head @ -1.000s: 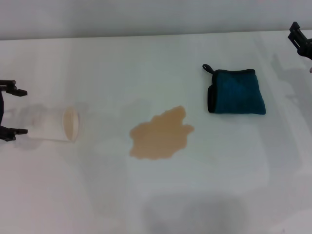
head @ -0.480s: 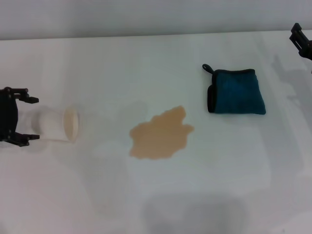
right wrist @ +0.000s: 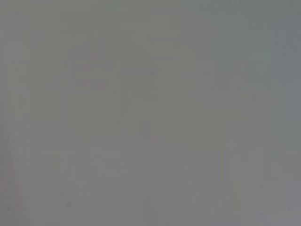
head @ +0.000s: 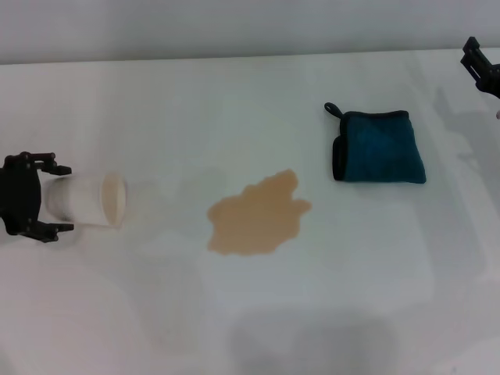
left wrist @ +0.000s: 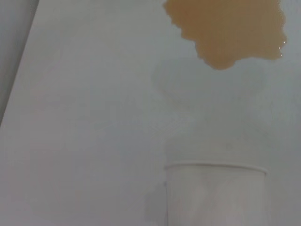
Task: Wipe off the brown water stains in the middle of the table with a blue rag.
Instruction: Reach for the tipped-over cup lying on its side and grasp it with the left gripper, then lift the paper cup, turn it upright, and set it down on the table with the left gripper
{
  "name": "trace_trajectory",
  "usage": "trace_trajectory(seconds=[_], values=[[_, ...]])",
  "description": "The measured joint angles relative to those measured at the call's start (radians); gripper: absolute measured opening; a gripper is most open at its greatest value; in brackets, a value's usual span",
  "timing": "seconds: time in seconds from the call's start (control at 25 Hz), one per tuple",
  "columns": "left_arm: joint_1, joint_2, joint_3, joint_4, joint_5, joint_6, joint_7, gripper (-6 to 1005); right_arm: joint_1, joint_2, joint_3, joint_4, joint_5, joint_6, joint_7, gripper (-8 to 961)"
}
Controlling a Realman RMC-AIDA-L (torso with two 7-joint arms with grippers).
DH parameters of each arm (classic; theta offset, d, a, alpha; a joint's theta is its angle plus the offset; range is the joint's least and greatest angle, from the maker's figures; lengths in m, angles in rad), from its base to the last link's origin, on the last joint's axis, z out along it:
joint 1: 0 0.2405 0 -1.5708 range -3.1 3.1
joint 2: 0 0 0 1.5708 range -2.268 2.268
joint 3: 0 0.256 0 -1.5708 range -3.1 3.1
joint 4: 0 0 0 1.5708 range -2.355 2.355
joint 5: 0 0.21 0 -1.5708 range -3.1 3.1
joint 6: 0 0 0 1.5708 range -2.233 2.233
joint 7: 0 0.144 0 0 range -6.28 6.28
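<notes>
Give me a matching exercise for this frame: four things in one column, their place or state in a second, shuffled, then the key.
Things:
1. blue rag
2. brown water stains
3. paper cup
4. left hand

Places or states:
A. lying on its side
B. open around the cup's base
C. mid-table, unwiped
D. folded, right of the puddle, untouched

Pairs: 1-D, 2-C, 3-A, 4-B

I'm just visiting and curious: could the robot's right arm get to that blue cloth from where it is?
Probably yes. The right hand sits at the table's far right edge, and only bare tabletop lies between it and the blue rag, with nothing on top of the rag.
</notes>
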State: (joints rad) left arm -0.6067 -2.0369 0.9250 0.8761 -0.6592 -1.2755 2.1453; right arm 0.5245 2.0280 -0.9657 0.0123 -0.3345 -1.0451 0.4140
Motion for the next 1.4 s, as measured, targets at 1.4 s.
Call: trace_trajectory(seconds=[1.4], values=[[0.151,-0.035,-0.110,-0.124,-0.705,0.039,0.105,666,-0.012,0.000,0.001,-0.009,0.001,0.002,-0.003,856]])
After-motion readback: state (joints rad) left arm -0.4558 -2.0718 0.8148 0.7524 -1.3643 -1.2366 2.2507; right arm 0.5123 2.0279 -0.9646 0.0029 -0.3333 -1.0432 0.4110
